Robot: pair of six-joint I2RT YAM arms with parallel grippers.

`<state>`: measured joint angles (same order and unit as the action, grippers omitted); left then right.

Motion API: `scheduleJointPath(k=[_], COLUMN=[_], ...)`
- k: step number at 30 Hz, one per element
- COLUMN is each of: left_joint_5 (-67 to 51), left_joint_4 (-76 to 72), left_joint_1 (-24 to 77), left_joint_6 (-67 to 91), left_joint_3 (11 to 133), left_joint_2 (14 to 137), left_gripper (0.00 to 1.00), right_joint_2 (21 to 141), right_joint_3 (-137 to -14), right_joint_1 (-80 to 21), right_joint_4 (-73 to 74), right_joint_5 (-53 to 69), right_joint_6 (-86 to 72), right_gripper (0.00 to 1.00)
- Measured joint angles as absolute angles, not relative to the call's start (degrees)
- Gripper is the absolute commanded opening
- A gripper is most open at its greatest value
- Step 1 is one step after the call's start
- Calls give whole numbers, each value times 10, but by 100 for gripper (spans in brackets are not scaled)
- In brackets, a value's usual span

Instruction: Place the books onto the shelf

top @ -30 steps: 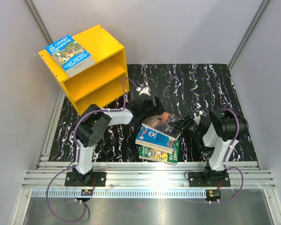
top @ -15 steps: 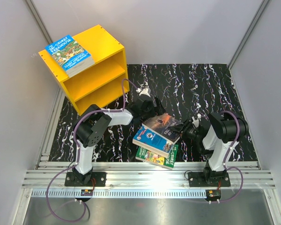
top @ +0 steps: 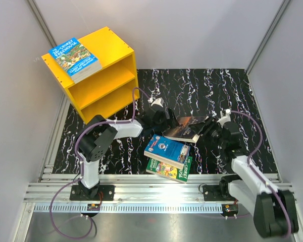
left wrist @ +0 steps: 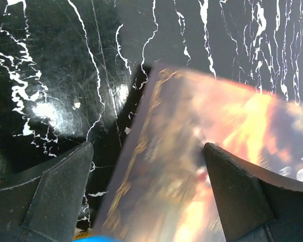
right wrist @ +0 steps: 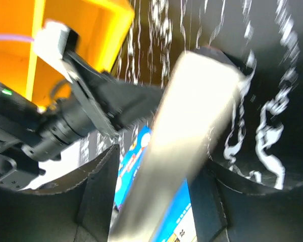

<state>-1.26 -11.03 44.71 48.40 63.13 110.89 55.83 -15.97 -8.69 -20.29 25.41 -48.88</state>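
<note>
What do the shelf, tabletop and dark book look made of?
Shelf: painted board or plastic, judging by uniform yellow flat panels. Tabletop: likely printed laminate or vinyl; black with white veins, glare spots. Dark book: paper with seemingly glossy cover; pale page edge.

Top: bright light is glaring off the rail [top: 161, 192] at 6 o'clock.
Wrists: dark book [left wrist: 192, 166] is blurring.

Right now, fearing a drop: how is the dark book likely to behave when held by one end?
Probably light: the right gripper alone holds the dark book up by one end. As a paperback it may droop or flex. Its cover looks glossy, so it might slip; the open left gripper only brackets it.
</note>
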Motion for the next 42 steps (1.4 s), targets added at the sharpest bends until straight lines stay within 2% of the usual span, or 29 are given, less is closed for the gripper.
scheduleJointPath(k=[2,4,6,7,9,10,11,21,30,36,42], left_joint_5=[-13,-13,-13,-12,-12,-10,-8,2,100,187,269], left_joint_4=[-104,-99,-99,-98,-97,-96,-95,-48,110,213,342], left_joint_1=[448,448,449,450,452,453,454,458,495,526,540], left_joint_6=[484,486,486,486,485,484,483,474,419,398,388], left_joint_3=[631,631,631,631,631,631,631,611,604,615,627], left_joint_2=[1107,1107,1107,1107,1107,1107,1106,1059,774,601,483], left_gripper=[93,93,93,93,93,93,93,93,94,94,95], right_joint_2=[505,490,504,517,546,553,556,557,490,502,610], right_joint_3=[-185,-206,-210,-209,-201,-199,-198,-223,-305,-317,-359], right_joint_1=[-87,-87,-87,-86,-86,-85,-85,-85,-85,-96,-158], right_joint_4=[-133,-82,-67,-59,-58,-62,-63,-23,83,-20,-161], right_joint_5=[225,209,204,203,200,200,200,207,249,297,306], right_joint_6=[-460,-435,-425,-420,-423,-424,-425,-412,-419,-519,-618], right_gripper=[61,51,27,19,10,2,0,0,0,0,0])
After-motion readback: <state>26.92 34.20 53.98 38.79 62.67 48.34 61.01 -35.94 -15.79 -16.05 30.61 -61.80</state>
